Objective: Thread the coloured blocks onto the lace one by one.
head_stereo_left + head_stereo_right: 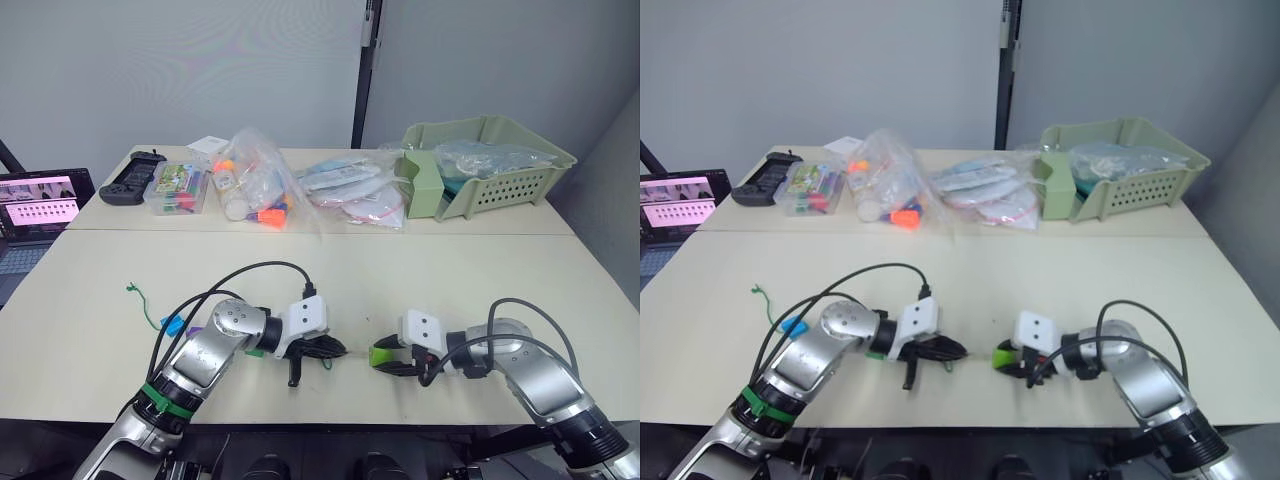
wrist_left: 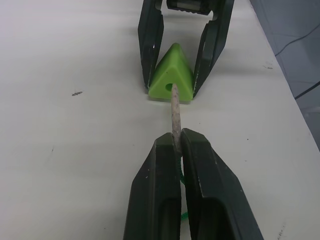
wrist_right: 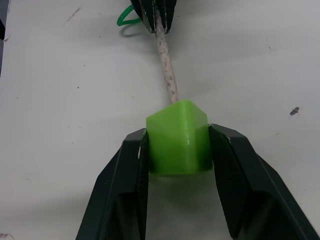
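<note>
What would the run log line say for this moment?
left gripper: shut on lace | right gripper: shut on light green block | lace tip at block's hole | phase: threading

Bare table (image 1: pixel 330 285) lies open around both claws; clutter sits well behind.

You see two arms of rounded silver-grey metal segments with black joints. A white box sits at each wrist, and black cables loop from it back along the forearm. The left forearm wears a green band. The left hand (image 1: pixel 318 352) and right hand (image 1: pixel 392 362) each end in two tapered, glossy black fingers.
</note>
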You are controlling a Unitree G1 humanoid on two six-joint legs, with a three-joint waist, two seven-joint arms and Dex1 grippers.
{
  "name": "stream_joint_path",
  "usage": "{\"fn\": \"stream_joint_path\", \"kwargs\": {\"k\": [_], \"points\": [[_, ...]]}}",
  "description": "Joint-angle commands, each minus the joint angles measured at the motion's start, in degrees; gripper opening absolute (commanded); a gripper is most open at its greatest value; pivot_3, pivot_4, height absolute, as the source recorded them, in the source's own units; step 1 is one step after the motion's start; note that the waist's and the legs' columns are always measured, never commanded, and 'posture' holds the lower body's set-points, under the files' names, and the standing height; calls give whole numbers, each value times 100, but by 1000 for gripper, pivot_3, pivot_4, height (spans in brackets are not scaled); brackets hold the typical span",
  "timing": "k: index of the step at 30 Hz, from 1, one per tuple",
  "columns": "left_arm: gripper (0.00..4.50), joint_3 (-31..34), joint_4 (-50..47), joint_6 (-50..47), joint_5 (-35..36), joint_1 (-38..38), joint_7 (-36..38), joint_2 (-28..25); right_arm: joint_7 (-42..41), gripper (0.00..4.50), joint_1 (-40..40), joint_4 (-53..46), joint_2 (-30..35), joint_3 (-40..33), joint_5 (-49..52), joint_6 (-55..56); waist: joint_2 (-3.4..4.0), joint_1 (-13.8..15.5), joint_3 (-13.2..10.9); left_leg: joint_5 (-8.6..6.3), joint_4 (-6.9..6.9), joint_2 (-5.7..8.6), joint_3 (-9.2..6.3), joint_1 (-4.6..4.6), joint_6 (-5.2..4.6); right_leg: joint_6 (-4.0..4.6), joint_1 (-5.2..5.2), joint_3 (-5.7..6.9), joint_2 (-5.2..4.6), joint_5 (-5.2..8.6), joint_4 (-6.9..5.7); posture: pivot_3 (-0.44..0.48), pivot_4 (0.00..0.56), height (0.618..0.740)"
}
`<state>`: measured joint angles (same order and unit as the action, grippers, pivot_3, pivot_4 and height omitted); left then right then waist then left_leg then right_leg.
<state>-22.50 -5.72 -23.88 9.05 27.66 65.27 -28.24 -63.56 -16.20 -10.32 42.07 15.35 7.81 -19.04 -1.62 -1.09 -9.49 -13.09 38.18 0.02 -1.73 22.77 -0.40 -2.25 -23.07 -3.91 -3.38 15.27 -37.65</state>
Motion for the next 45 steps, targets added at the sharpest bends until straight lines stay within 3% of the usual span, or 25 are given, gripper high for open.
{"fn": "stream_joint_path", "kwargs": {"k": [1,8,17,28,35,45], "points": [[0,-174,-52,115,-22,224,-12,226,5,1296,65,-135,-32,169,-74,-75,0,16,0,0,0,1,0,0,0,0,1,0,0,0,0,0,150,740],[0,-407,60,62,-145,431,89,435,28,1296,61,-228,-50,200,-122,-172,-1,3,0,0,6,3,6,1,0,-2,6,1,-1,-1,3,0,150,740],[0,-303,-371,-499,-205,524,-67,18,129,1296,145,-297,-2,181,-147,-245,-1,-2,0,0,3,1,0,3,0,-2,1,0,2,-1,1,0,150,740],[0,-324,-1360,-2241,-127,837,-264,-486,148,1296,133,-295,77,218,-195,-231,-1,8,0,0,5,2,2,3,0,-5,3,0,2,1,2,0,150,740],[0,-408,-1445,-2290,-109,849,-262,-791,164,1296,168,-346,85,236,-200,-243,-1,10,0,0,5,1,1,5,0,-4,0,0,2,1,3,0,150,740],[0,-591,-1464,-2309,-40,957,-249,-759,151,1296,73,-312,107,323,-343,-167,-1,14,0,0,5,1,4,5,0,-4,0,0,2,1,3,0,150,740]]}}
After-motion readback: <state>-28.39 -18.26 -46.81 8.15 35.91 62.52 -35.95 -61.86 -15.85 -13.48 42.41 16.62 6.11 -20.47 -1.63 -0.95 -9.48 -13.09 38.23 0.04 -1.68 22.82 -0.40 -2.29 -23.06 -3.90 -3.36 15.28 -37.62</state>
